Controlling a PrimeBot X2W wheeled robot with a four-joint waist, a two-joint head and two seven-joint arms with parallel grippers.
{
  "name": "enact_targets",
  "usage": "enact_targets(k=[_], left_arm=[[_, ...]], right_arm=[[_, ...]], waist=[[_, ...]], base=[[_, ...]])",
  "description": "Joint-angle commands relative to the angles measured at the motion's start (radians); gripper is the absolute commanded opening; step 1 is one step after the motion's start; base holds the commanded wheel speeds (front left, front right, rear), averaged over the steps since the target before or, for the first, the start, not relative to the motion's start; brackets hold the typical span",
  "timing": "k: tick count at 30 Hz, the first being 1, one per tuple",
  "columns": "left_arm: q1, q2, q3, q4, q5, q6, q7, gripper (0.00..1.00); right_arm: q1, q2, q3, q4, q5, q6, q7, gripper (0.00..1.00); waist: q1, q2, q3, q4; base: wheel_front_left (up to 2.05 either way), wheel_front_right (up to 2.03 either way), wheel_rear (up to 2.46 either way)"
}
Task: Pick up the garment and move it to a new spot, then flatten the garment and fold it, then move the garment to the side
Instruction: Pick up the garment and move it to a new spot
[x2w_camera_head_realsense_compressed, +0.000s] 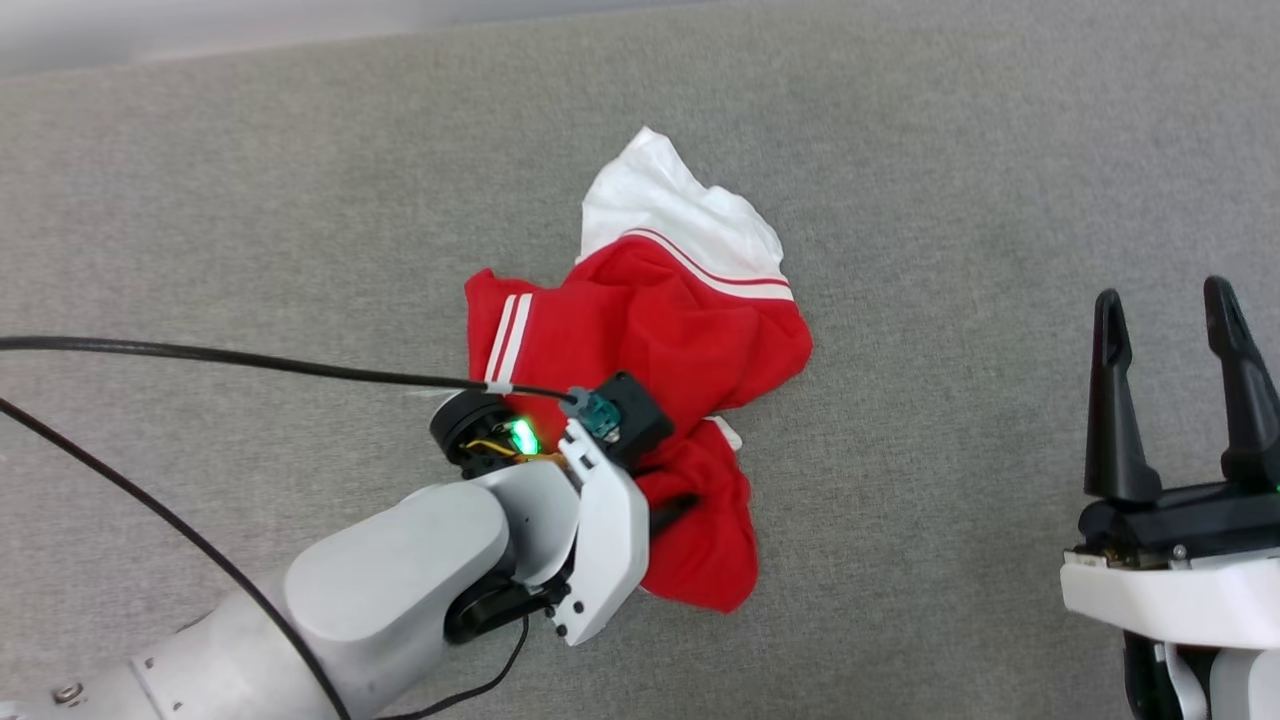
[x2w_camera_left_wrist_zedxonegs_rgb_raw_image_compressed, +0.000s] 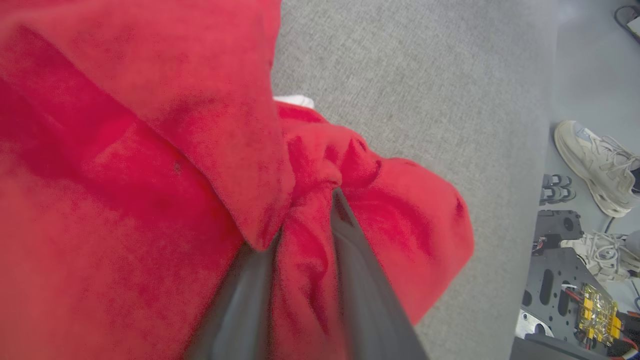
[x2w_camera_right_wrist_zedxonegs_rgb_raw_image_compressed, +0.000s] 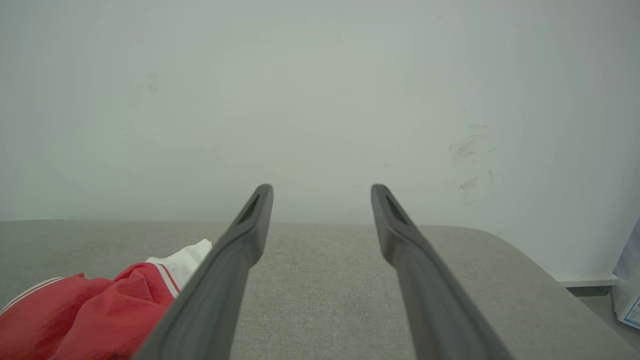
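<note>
The garment (x2w_camera_head_realsense_compressed: 650, 330) lies crumpled in the middle of the grey surface: red cloth with a white sleeve at the far end and red-white striped trim. My left gripper (x2w_camera_left_wrist_zedxonegs_rgb_raw_image_compressed: 305, 220) reaches into its near part from the lower left. A bunch of red cloth (x2w_camera_left_wrist_zedxonegs_rgb_raw_image_compressed: 300, 270) is pinched between the two dark fingers (x2w_camera_left_wrist_zedxonegs_rgb_raw_image_compressed: 365, 280), and a red fold covers the left fingertip. My right gripper (x2w_camera_head_realsense_compressed: 1165, 310) stands open at the right, well apart from the garment, with nothing between its fingers (x2w_camera_right_wrist_zedxonegs_rgb_raw_image_compressed: 250, 235). The garment's edge (x2w_camera_right_wrist_zedxonegs_rgb_raw_image_compressed: 100, 310) shows at the lower left of the right wrist view.
The grey fabric surface (x2w_camera_head_realsense_compressed: 950, 200) spreads widely around the garment. A black cable (x2w_camera_head_realsense_compressed: 250, 360) runs from the left to my left wrist. Past the surface's edge, the left wrist view shows a person's pale shoes (x2w_camera_left_wrist_zedxonegs_rgb_raw_image_compressed: 595, 165) and dark robot hardware (x2w_camera_left_wrist_zedxonegs_rgb_raw_image_compressed: 565, 280). A pale wall (x2w_camera_right_wrist_zedxonegs_rgb_raw_image_compressed: 320, 100) stands behind.
</note>
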Motion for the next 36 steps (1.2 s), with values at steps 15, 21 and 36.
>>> enact_targets(k=[15,21,36], left_arm=[[0.062,-0.003,0.167,-0.045,0.198,0.265,-0.505,1.00],[0.177,0.023,0.287,-0.077,0.257,0.446,-0.567,1.00],[0.644,-0.032,0.768,-0.304,0.564,0.656,-0.568,1.00]], right_arm=[[0.096,0.002,-0.016,0.048,-0.012,0.000,-0.002,1.00],[0.119,0.002,-0.028,0.059,-0.005,0.000,-0.002,1.00],[0.170,0.001,-0.044,0.082,0.015,0.000,-0.002,1.00]], waist=[[0.0000,-0.0001,-0.158,0.060],[0.0000,-0.0001,-0.200,0.080],[0.0000,-0.0001,-0.262,0.118]], base=[[0.00,0.00,0.00],[0.00,0.00,0.00],[0.00,0.00,0.00]])
